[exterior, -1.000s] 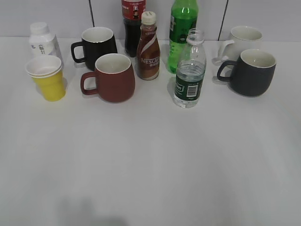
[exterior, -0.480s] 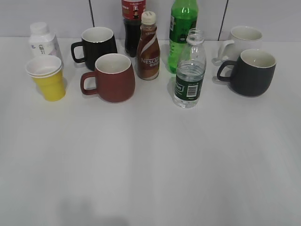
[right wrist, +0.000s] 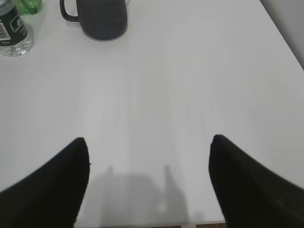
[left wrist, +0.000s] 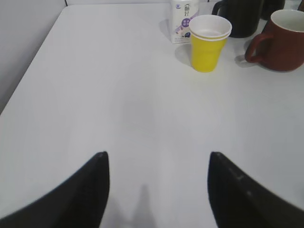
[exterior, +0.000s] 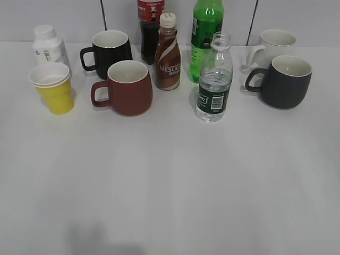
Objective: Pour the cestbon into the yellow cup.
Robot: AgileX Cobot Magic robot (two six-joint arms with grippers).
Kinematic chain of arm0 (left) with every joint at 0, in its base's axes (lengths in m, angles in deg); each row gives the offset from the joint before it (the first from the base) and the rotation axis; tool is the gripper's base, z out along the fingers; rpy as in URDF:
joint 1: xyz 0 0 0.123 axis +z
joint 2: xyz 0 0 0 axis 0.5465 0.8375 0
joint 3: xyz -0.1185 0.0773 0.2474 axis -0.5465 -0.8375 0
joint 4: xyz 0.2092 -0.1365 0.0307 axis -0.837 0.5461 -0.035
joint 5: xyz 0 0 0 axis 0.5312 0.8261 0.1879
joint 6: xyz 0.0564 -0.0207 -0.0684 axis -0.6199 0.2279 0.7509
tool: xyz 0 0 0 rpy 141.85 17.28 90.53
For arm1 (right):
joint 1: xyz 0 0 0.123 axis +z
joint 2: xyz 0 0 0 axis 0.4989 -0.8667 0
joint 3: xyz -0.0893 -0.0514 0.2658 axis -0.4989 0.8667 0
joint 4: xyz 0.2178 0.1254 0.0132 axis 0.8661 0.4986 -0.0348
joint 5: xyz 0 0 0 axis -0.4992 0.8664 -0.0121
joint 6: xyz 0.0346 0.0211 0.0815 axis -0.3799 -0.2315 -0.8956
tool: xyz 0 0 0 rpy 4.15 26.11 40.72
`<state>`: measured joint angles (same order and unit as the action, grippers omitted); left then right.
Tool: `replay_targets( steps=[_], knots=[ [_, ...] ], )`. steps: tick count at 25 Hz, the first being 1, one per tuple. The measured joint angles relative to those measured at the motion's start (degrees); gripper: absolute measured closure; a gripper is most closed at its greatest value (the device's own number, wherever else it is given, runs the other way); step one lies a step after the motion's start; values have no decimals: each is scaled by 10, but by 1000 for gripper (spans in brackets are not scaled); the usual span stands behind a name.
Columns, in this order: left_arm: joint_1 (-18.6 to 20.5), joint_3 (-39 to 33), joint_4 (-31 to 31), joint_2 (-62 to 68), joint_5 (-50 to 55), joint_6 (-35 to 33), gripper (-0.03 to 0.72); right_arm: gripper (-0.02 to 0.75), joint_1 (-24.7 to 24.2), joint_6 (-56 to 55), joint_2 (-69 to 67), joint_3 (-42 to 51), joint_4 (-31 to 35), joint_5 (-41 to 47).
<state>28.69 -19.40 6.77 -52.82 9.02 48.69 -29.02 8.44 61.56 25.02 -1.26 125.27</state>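
The cestbon point(exterior: 213, 79), a small clear uncapped bottle with a dark green label, stands upright right of centre on the white table; its lower part shows in the right wrist view point(right wrist: 13, 29). The yellow cup point(exterior: 53, 88) stands at the left, also in the left wrist view point(left wrist: 208, 42). My left gripper point(left wrist: 156, 161) is open and empty over bare table, well short of the cup. My right gripper point(right wrist: 149, 145) is open and empty near the table's front edge, far from the bottle. Neither gripper shows in the exterior view.
A dark red mug point(exterior: 125, 87), black mug point(exterior: 109, 50), brown Nescafe bottle point(exterior: 168, 53), green soda bottle point(exterior: 206, 32), cola bottle point(exterior: 150, 26), white milk bottle point(exterior: 48, 45), white mug point(exterior: 273, 45) and dark grey mug point(exterior: 284, 82) crowd the back.
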Motion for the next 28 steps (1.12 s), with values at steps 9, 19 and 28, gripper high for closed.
replay_targets(
  steps=[9, 19, 28],
  knots=[
    [-1, 15, 0, 8, -51, 0, 195, 149, 0, 0, -6, -8, 20, -21],
    [-1, 22, 9, 101, -228, 0, 195, 149, 1, 1, -148, -13, 48, -216],
    [-1, 22, 116, 337, -462, 0, 195, 149, 84, 42, -313, -6, 63, -419]
  ],
)
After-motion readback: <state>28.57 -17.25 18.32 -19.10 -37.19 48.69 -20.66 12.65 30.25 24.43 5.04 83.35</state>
